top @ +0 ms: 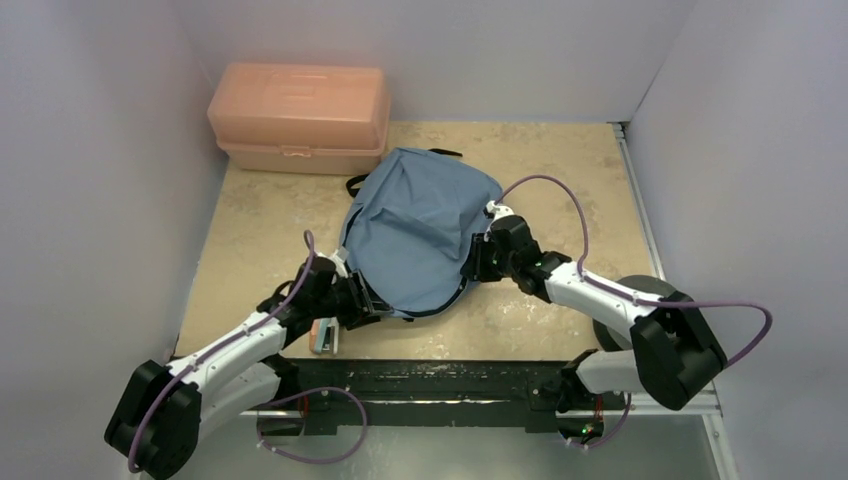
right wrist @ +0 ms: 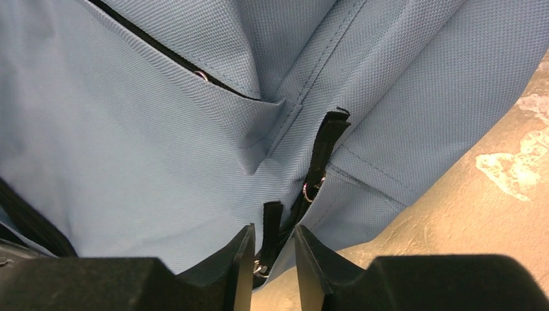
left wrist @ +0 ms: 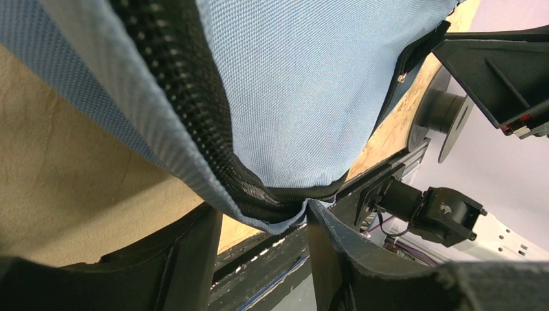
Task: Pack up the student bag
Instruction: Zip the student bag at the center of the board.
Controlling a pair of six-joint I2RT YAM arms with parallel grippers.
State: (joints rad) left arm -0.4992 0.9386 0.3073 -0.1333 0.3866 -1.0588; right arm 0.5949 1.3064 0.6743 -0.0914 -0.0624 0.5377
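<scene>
Pink box [top: 298, 115]: closed, at the far left corner of the table [top: 560, 180], just beside the backpack's far edge.
Flat item [top: 325, 338]: at the table's near edge, partly under the left arm; too small to identify.
Left gripper [left wrist: 260, 220]: fingers apart at the backpack's near left edge, the black zipper [left wrist: 188, 97] seam dipping between them.
Backpack [top: 420, 230]: dusty-blue fabric, lying flat mid-table between both arms.
Right gripper [right wrist: 270, 240]: at the backpack's right side, fingers close together around a black zipper tab [right wrist: 272, 217]; I cannot tell whether they pinch it.
</scene>
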